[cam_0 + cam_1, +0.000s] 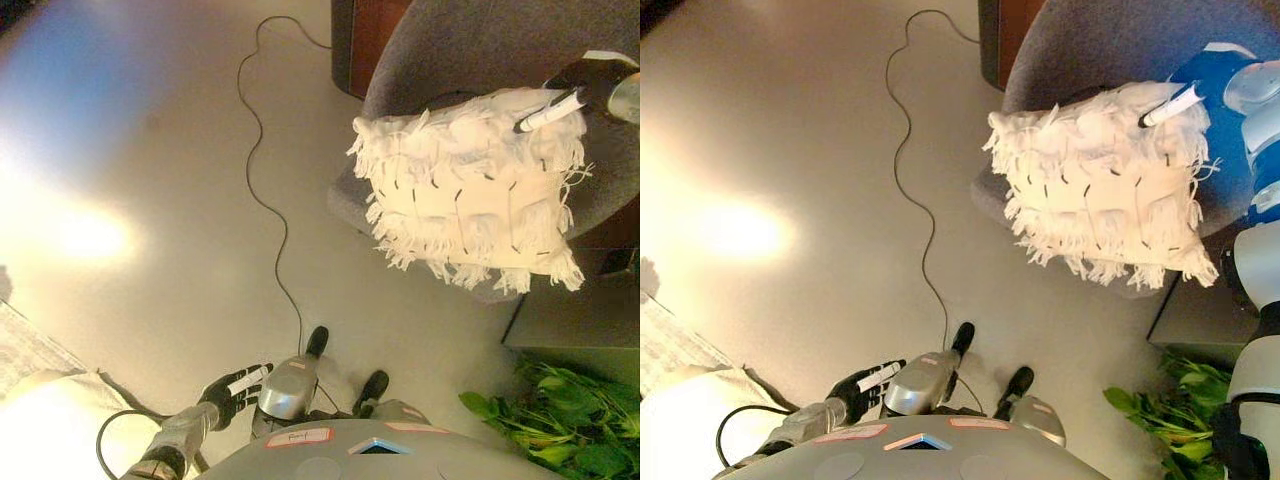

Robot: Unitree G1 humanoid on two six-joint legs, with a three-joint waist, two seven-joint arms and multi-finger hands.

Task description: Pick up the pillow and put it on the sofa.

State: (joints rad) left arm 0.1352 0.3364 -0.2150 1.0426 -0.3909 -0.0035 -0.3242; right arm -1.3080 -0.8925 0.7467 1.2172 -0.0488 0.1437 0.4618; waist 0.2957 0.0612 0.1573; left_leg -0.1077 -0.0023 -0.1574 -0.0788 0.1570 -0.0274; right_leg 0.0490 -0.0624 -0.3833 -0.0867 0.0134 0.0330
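Observation:
A white fringed pillow (pixel 470 195) with small dark stitches hangs tilted over the front edge of the grey sofa (pixel 470 45) at the upper right. My right hand (pixel 580 92) is at the pillow's upper right corner, with a white-tipped finger lying over the top of it and pinching it. The pillow's lower fringe hangs past the seat edge above the floor. My left hand (pixel 235 392) is low at the lower left, fingers relaxed and empty, far from the pillow.
A dark wooden cabinet (pixel 365 40) stands behind the sofa's left side. A dark low table (pixel 575 320) is right of the pillow, with a green leafy plant (pixel 560 420) below it. A pale cloth (pixel 40 400) lies at the lower left.

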